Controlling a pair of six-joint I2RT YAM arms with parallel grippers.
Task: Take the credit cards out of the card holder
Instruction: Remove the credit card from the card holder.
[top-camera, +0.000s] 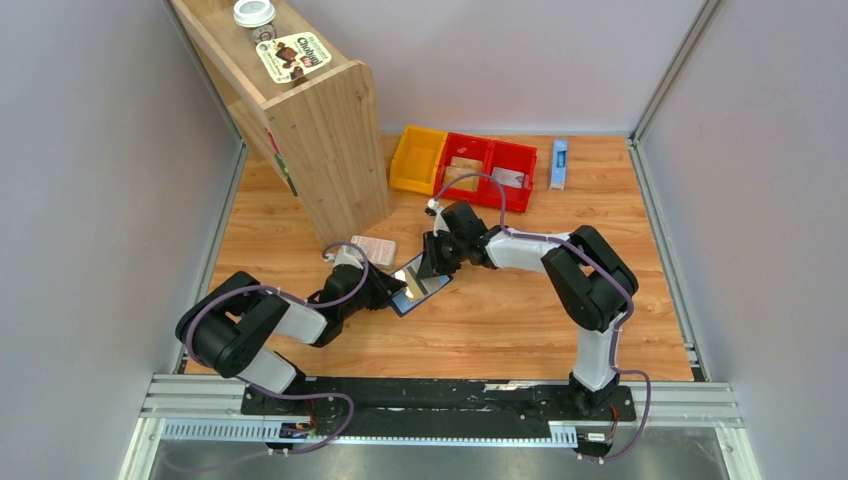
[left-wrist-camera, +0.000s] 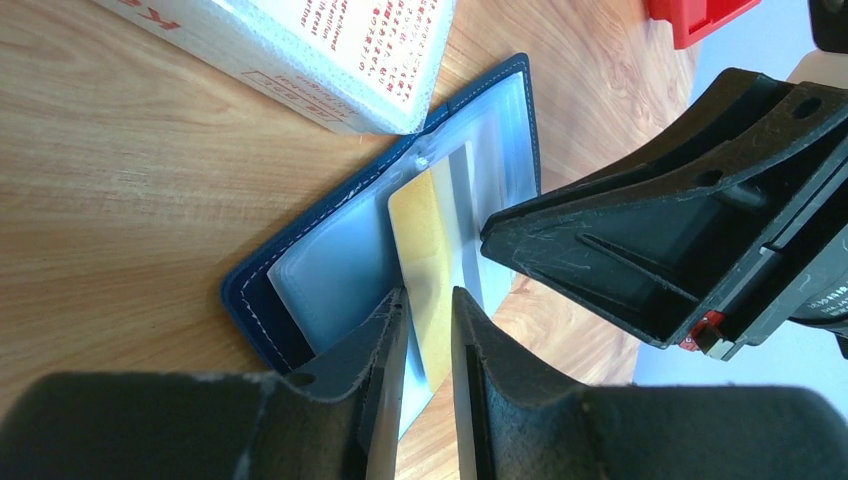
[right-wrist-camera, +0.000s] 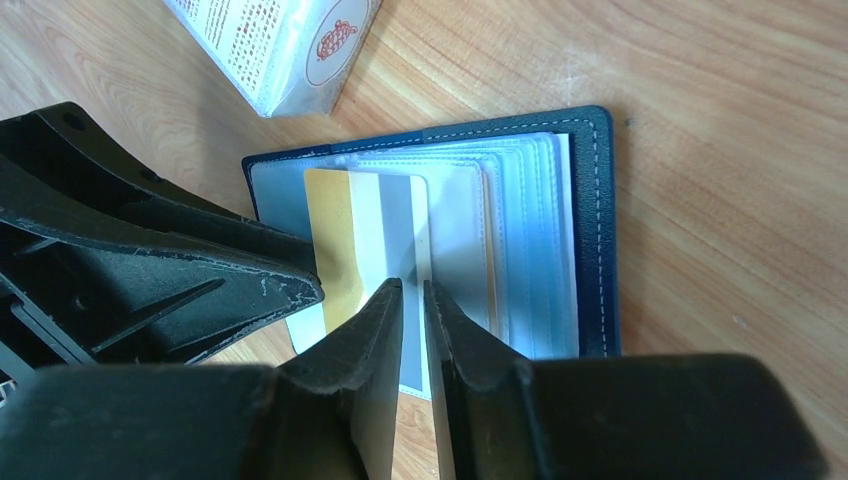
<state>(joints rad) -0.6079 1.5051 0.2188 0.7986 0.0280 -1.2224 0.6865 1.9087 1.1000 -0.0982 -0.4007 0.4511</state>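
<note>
The navy card holder (top-camera: 420, 285) lies open on the table between my two grippers, its clear sleeves facing up. A tan-yellow credit card (left-wrist-camera: 420, 230) with a grey stripe sticks partway out of a sleeve; the right wrist view shows the same card (right-wrist-camera: 345, 230) inside the holder (right-wrist-camera: 597, 200). My left gripper (left-wrist-camera: 428, 292) hovers over the card's free end, jaws a little apart, nothing pinched between them. My right gripper (right-wrist-camera: 411, 283) stands over the card's grey stripe with a narrow gap, also holding nothing. The two grippers (top-camera: 392, 290) (top-camera: 432, 268) nearly touch.
A pink-and-white packet (top-camera: 373, 247) lies right behind the holder, a small gap from its edge (left-wrist-camera: 300, 50). A tall wooden shelf (top-camera: 320, 140) stands at the back left. A yellow bin (top-camera: 418, 160), red bins (top-camera: 490, 170) and a slim blue-and-white box (top-camera: 559, 163) line the back.
</note>
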